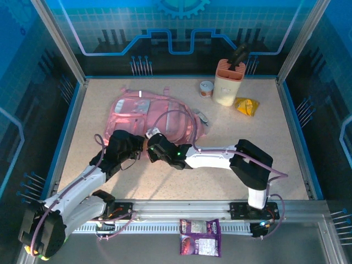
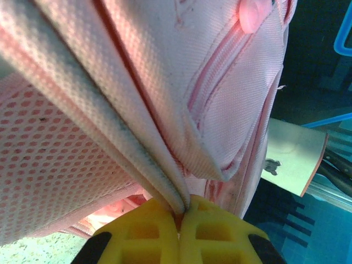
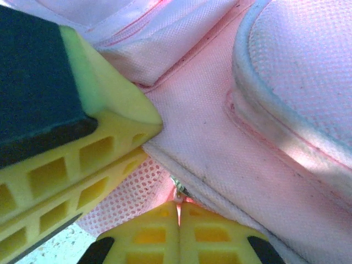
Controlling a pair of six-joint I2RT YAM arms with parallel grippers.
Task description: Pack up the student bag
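The student bag [image 1: 168, 124] lies flat on the table [image 1: 264, 154] directly ahead of both grippers, with its near edge at their fingertips. The left gripper [image 2: 180, 212] is clamped tight on a grey-trimmed seam of the bag. Mesh padding lies to its left and woven pink fabric rises above it. The right gripper [image 3: 179, 206], just beside the left one, is likewise closed. It pinches the bag at a seam where a small metal piece [image 3: 177, 190], possibly a zip pull, sits at its tips.

The bag looks soft, light and floppy. It will likely sag and fold rather than lift as one piece, so a pinch probably moves only the layer held. The woven cloth should not slip much between the fingers. Trimmed edges, straps and zip pulls seem the best holds, while the flat panels offer little to grasp.

Counted, there are one bag and two grippers. Well beyond the bag from the grippers are one cream holder [image 1: 227, 83], one small round tin [image 1: 206, 89] and one yellow packet [image 1: 247, 105]. Behind the grippers, by the near rail, lies one purple packet [image 1: 199, 237].
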